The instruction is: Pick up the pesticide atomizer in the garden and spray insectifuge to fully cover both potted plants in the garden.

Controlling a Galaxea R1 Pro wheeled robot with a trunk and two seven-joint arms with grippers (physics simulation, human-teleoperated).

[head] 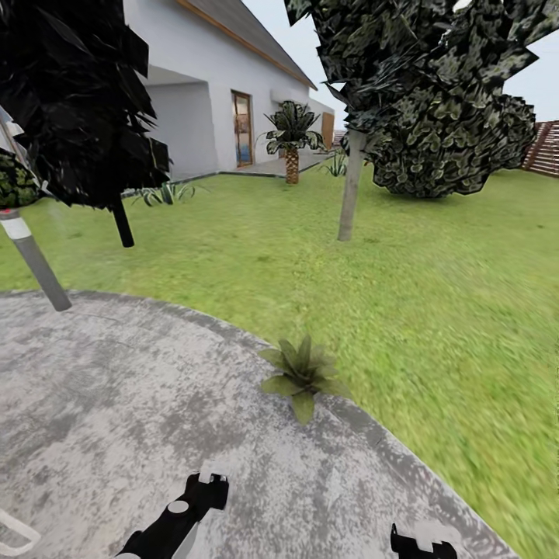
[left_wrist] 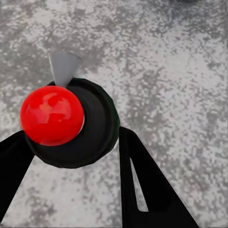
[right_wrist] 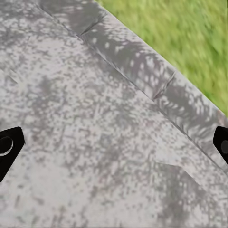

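Observation:
My left gripper (left_wrist: pixel 71 137) is shut on the pesticide atomizer (left_wrist: pixel 90 137), seen end-on as a dark round body with a red ball cap and a grey nozzle, hanging over the mottled grey patio (left_wrist: pixel 180 71). In the head view the left gripper (head: pixel 206 487) sits at the bottom edge with the atomizer's pale head (head: pixel 208 474) at its tip. One potted plant (head: pixel 301 374), a low rosette of pointed green leaves, stands at the patio's rim ahead of both grippers. My right gripper (head: pixel 423 541) is low at the right; its fingers are spread wide over bare concrete, and the right gripper (right_wrist: pixel 114 142) is open.
A grey bollard lamp post (head: pixel 35 264) stands at the patio's left edge. On the lawn (head: pixel 435 310) are a pale tree trunk (head: pixel 351 186), a dark tree (head: pixel 122 221), a palm (head: pixel 292 144) and an agave (head: pixel 167 192) near the white house. A wooden fence (head: pixel 545 147) is far right.

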